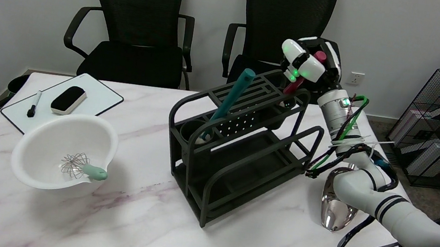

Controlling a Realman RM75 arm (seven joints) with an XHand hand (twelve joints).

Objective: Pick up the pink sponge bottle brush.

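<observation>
Right hand [311, 63] up high over the far end of the black rack [238, 143], fingers [297, 51] wrapped tight around a dark pink handle. Looks like the brush [294, 85], its handle poking out both above and below the fingers. Lower end down near a small cup [288, 103] at the rack's far corner. Hard to tell if the sponge end sits inside that cup or has come out; hidden behind the rack bars.

So: grab done, by the look of it. Lift maybe only partly done. Left to do: pull straight up until the whole brush is free of the rack and hangs clear in the air.

Could snag on the top bars on the way up, so a straight pull seems best.

Also in the rack: a teal stick [229, 99] leaning in a cup at the near end. On the table [139, 223]: a white bowl [52, 135] with a whisk [80, 167], a whiteboard [98, 97] with an eraser [69, 99] and a pen [34, 104], and a shiny spoon [334, 211] by the arm.
</observation>
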